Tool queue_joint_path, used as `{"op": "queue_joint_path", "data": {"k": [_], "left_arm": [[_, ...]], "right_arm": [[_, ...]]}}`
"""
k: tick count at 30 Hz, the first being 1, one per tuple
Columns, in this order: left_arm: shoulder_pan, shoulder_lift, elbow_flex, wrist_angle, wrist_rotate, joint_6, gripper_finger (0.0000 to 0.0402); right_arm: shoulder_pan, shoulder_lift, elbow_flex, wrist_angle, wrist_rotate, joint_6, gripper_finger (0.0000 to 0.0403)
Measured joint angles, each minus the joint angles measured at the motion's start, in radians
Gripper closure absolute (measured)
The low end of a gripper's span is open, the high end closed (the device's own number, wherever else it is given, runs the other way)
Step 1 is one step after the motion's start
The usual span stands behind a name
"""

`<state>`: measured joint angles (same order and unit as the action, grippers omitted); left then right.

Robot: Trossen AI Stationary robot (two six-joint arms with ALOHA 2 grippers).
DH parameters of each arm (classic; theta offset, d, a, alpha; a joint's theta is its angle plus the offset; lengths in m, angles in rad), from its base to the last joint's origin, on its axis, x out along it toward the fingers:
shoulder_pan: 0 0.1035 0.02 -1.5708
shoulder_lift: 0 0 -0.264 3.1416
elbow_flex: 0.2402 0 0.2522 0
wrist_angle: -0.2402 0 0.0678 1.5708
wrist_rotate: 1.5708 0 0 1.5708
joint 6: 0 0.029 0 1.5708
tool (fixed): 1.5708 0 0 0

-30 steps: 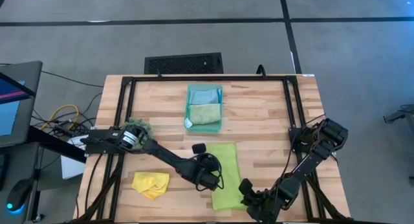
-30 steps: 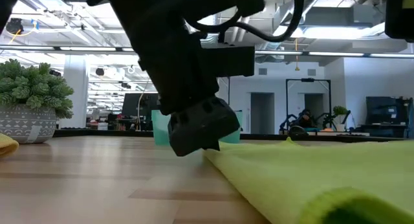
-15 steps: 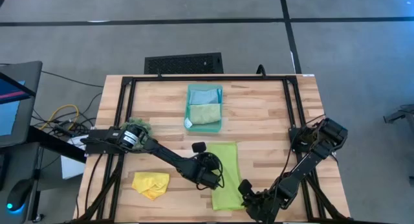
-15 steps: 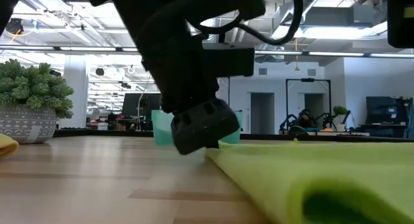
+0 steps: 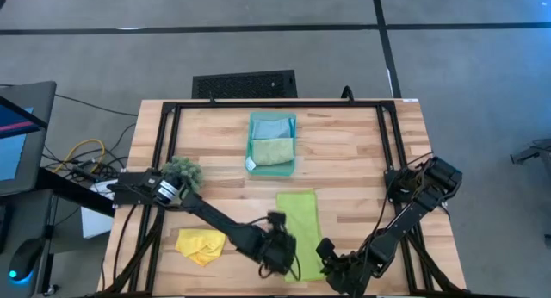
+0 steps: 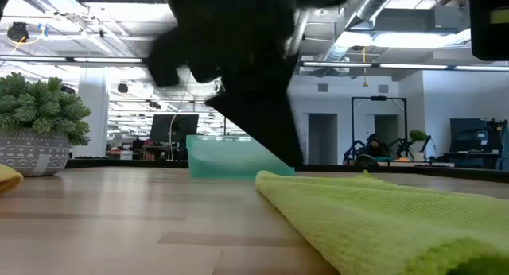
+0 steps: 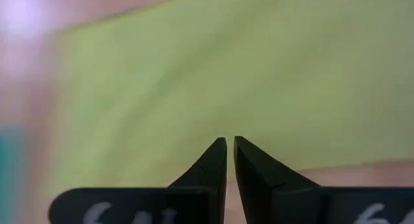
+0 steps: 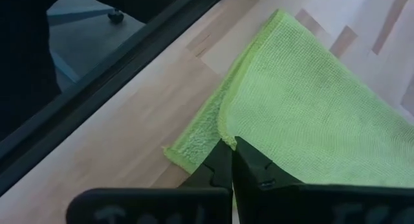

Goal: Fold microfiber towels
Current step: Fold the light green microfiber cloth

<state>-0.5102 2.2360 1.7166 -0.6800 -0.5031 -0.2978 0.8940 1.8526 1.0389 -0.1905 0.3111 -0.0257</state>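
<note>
Where the wooden table [image 5: 353,160] spreads inside its black frame, the lime green towel [image 5: 299,232] lies flat toward the near edge, a long narrow strip running front to back. Both arms reach down to its near end. The left gripper [image 5: 277,251] sits at the towel's left edge; its wrist view shows the fingers pressed together above the green cloth, though that view is too blurred to say whether any fabric is caught between them. The right gripper [image 8: 231,146] is at the near right corner, fingers closed, with the folded-over hem of the towel meeting their tips; the cloth looks pinched there, a small flap doubled under beside the fingers.

From table height the left arm is only a dark smear across the middle of the view, hiding most of what stands behind it, and the towel's near fold fills the lower right.

A teal tray [image 5: 273,144] rests at the middle of the far half, holding the light blue towel [image 5: 273,125] at its far end and the pale sage green towel [image 5: 273,150] nearer. The yellow towel [image 5: 201,245] lies crumpled near the front left, well apart from the lime one. A dark-green spiky plant [image 5: 182,170] stands at the left edge, partly covered by the left arm.

Beyond the table is grey floor with dark tape lines, and an open office with ceiling lights.
</note>
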Motion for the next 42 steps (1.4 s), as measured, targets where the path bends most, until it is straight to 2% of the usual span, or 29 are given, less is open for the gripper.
{"op": "queue_joint_path", "data": {"k": [6, 11, 24, 32, 38, 42], "left_arm": [[-0.029, 0.038, -0.003, 0.288, 0.338, 0.208, 0.0379], [-0.025, 0.087, -0.002, 0.354, 0.493, 0.264, 0.0379], [-0.021, 0.101, 0.057, 0.287, 0.523, 0.286, 0.0379], [-0.030, 0.108, 0.085, 0.266, 0.526, 0.287, 0.0379], [-0.027, 0.108, 0.067, 0.267, 0.527, 0.276, 0.0379], [-0.027, 0.108, 0.067, 0.271, 0.527, 0.270, 0.0379]], "right_arm": [[0.000, 0.000, 0.000, 0.000, 0.000, 0.000, 0.0381], [-0.001, 0.000, 0.000, -0.003, 0.000, 0.001, 0.0385], [0.000, 0.000, 0.000, -0.018, -0.001, 0.019, 0.0384], [0.002, 0.000, 0.000, -0.011, -0.051, 0.038, 0.0379], [0.002, 0.000, -0.001, -0.011, -0.052, 0.175, 0.0375], [0.002, 0.000, -0.001, -0.022, -0.053, 0.243, 0.0352]]}}
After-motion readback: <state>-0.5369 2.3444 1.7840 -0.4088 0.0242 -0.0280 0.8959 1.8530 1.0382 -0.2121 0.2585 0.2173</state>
